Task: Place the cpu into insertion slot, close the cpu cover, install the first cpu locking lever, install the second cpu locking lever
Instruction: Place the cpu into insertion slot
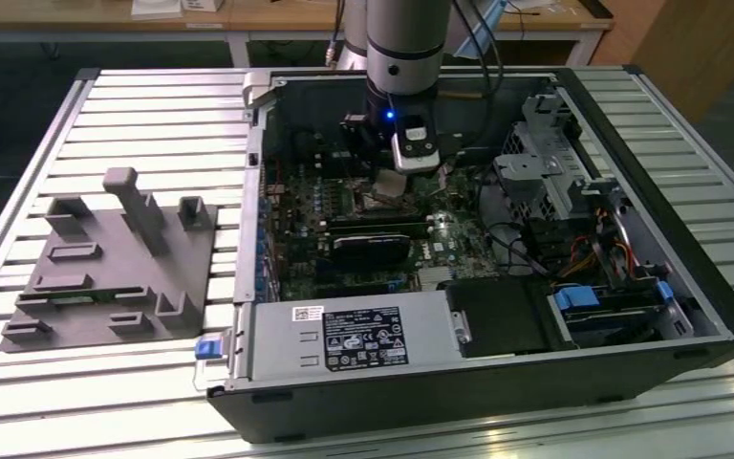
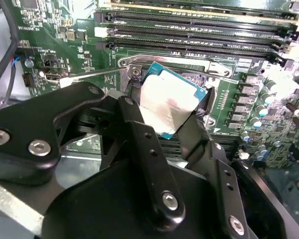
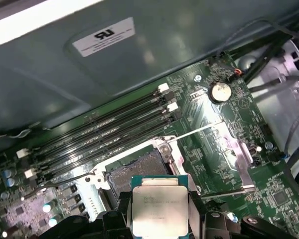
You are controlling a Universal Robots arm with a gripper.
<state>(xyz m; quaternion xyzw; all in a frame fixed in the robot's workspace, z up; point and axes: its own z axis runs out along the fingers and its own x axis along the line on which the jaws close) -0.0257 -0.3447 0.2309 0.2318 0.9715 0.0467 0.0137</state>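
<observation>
— What is seen in the exterior view?

— An open computer case [image 1: 469,402] is laid on a slatted desk [image 1: 150,105]. The arm [image 1: 405,43] is reached down into it, and the claw [image 1: 390,186] is held over the green board [image 1: 341,263]. A white label [image 1: 360,338] covered in print is stuck on the metal box at the case's near edge. A grey moulded stand [image 1: 112,263] is set well apart, at the exterior view's left.

— And in the second wrist view?

— The cpu [image 2: 169,102] is clamped between the two black fingers [image 2: 139,139] of the claw [image 2: 162,112]. It is held above the insertion slot [image 2: 197,79] and is not seated in it. Small white lettering is printed across the board near the long memory slots [image 2: 189,30].

— And the first wrist view?

— The cpu [image 3: 159,209] is gripped at two opposite edges, and lines of print are carried on its silver top. The insertion slot [image 3: 134,172] is left bare just beside it. The cpu cover [image 3: 228,145] is swung open, off the slot. A printed sticker [image 3: 103,36] is fixed on the case wall, and a round battery [image 3: 220,91] is set in the board.
</observation>
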